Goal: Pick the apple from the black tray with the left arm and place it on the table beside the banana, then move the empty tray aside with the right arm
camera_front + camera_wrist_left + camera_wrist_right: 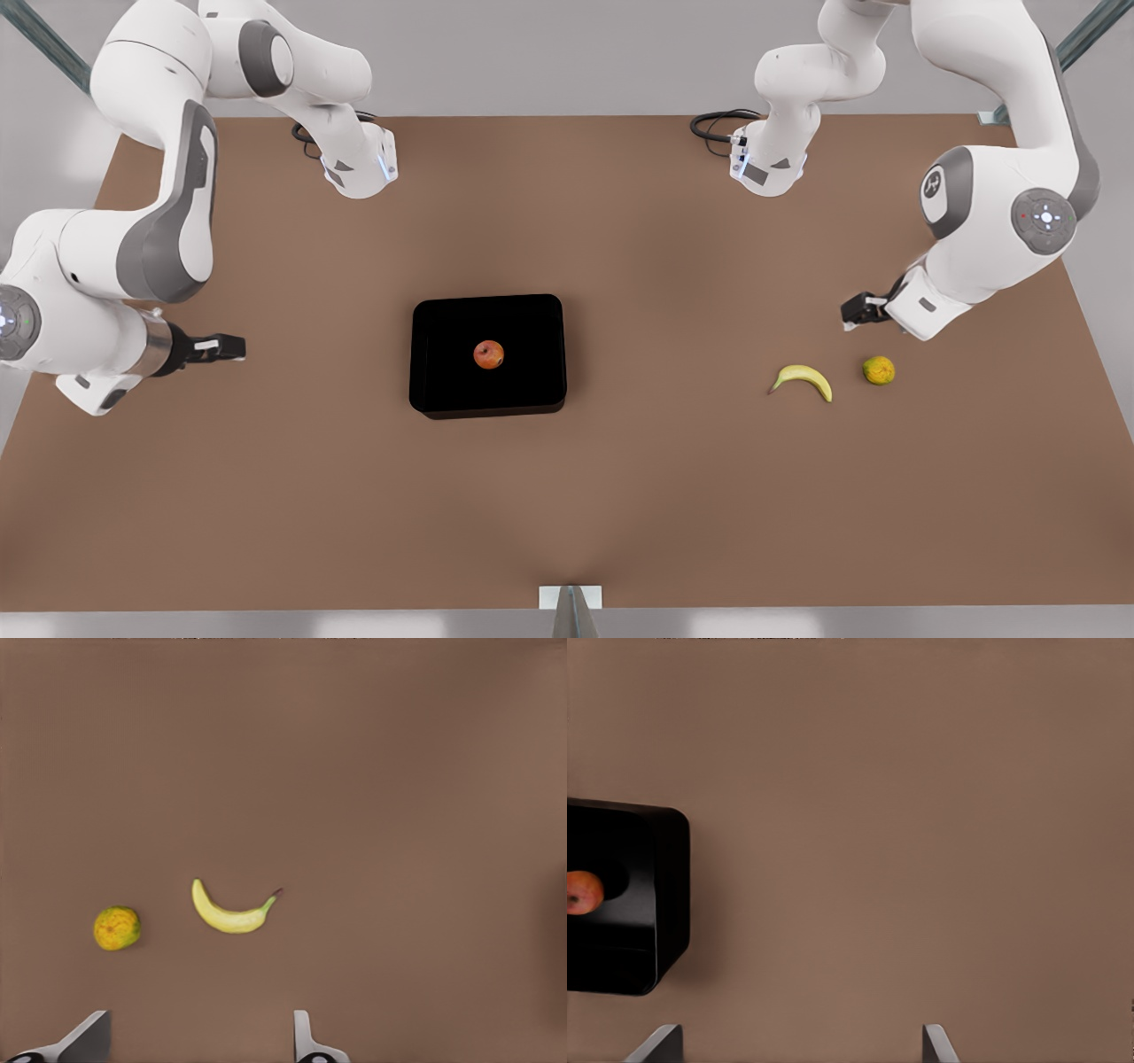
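The left gripper (852, 312) hangs above the table (620, 496) on the front view's right. Its fingers (306, 1038) are spread apart and hold nothing. Just beside it, a little nearer to the camera, lie the banana (803, 379) and a round yellow-green fruit (878, 370). The two are close together but do not touch.

The right gripper (232, 347) hangs on the front view's left, also with its fingers (937, 1045) spread and empty. This arm waits.

The apple (488, 354) sits near the middle of the black tray (443, 390), and nothing else is in the tray. The tray lies flat on the table between the two grippers, its long side running left to right in the front view.

The relation that matters most is this: the apple lies well apart from the left gripper, toward the front view's left, past the banana. The right gripper looks nearer to the tray than the left one. So I judge the task is not yet begun, and the left arm must first travel across the table to come over the apple. The bare spot beside the banana seems wide enough to set the apple down.
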Robot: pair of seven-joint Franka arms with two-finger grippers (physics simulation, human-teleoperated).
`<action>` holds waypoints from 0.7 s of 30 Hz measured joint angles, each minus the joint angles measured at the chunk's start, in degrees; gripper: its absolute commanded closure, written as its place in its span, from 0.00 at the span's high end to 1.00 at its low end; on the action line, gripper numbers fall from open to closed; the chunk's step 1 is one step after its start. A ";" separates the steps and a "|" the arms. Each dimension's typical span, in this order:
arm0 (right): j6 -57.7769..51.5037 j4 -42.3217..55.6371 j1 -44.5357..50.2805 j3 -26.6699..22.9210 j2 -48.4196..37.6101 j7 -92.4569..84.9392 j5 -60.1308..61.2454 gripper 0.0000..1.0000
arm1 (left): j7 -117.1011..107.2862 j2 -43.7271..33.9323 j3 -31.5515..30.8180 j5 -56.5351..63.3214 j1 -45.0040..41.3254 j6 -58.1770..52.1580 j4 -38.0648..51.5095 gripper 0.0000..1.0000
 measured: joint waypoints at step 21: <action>1.09 -0.02 0.05 0.19 0.07 -2.28 -1.07 1.00 | -29.75 35.45 -0.50 5.45 -46.29 8.74 27.20 1.00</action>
